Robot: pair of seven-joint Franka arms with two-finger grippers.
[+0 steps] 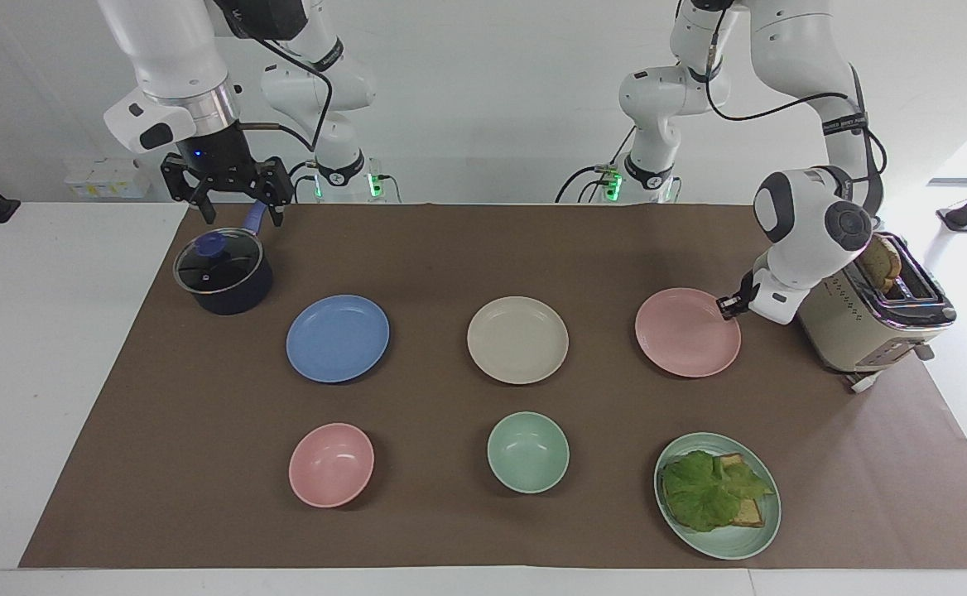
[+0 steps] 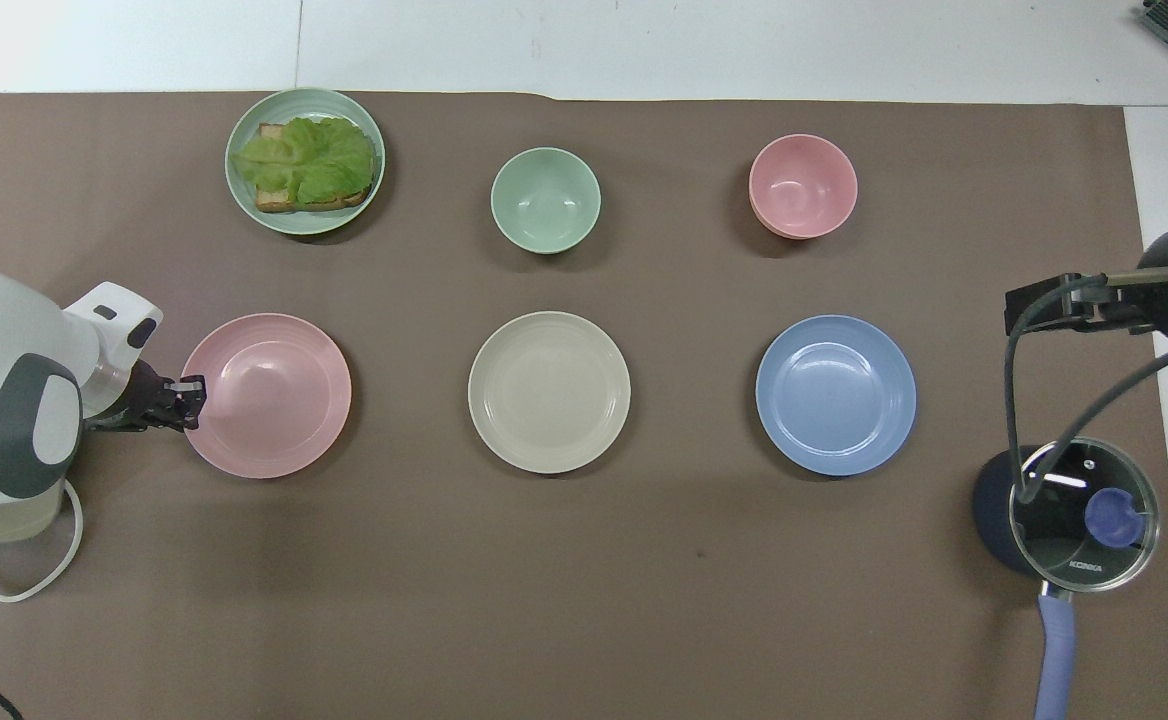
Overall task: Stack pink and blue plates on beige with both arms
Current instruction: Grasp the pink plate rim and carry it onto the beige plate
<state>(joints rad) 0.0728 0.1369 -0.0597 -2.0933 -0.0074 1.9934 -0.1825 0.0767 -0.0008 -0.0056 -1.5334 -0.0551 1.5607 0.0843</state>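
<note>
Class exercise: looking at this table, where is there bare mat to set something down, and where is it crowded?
Free: the wide strip of mat between the row of plates, pink plate, beige plate, blue plate, and the robots' edge. Crowded: near the toaster, where the left gripper grips the pink plate's rim, and around the pot under the right gripper.

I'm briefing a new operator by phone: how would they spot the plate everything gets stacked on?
On the brown table mat, find the row of three shallow round plates nearer the robots. The target is the middle one, the matte cream-beige plate, between the blue plate and the pink plate; it alone is uncoloured.
</note>
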